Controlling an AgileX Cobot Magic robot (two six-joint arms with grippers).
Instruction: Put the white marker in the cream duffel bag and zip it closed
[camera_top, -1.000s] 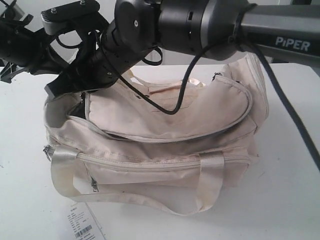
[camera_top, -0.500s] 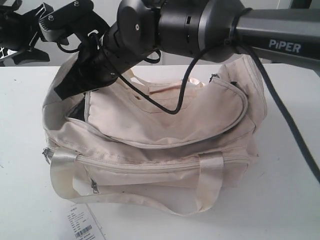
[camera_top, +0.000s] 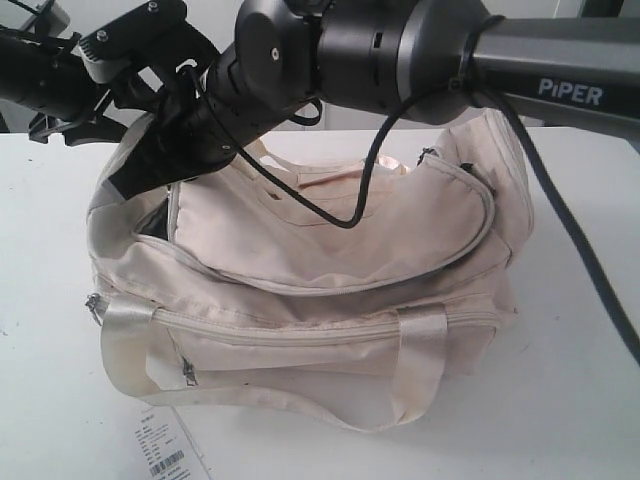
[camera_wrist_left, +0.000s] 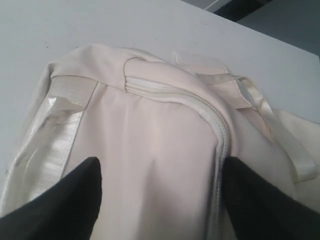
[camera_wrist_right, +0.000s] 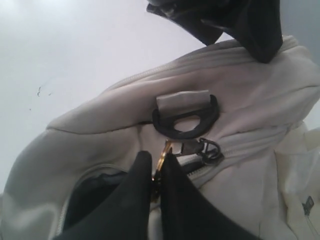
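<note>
The cream duffel bag (camera_top: 330, 280) lies on the white table, its curved top zipper partly open at the left end with dark lining showing (camera_wrist_right: 95, 190). My right gripper (camera_top: 150, 172) reaches across to that end and is shut on the gold zipper pull (camera_wrist_right: 161, 159), just below the black end buckle (camera_wrist_right: 185, 120). My left gripper (camera_wrist_left: 162, 172) hovers open over the bag's end, its fingers (camera_wrist_left: 60, 200) wide apart on either side of the fabric and zipper seam (camera_wrist_left: 220, 130). The white marker is hidden or out of view.
A white paper tag with a barcode (camera_top: 170, 447) lies on the table in front of the bag. The looped strap handles (camera_top: 410, 370) hang down the front. The right arm and its cable (camera_top: 400, 60) cross above the bag.
The right gripper turned slightly, still pinching the zipper pull. The left arm shifted at the upper left, close to that end.
</note>
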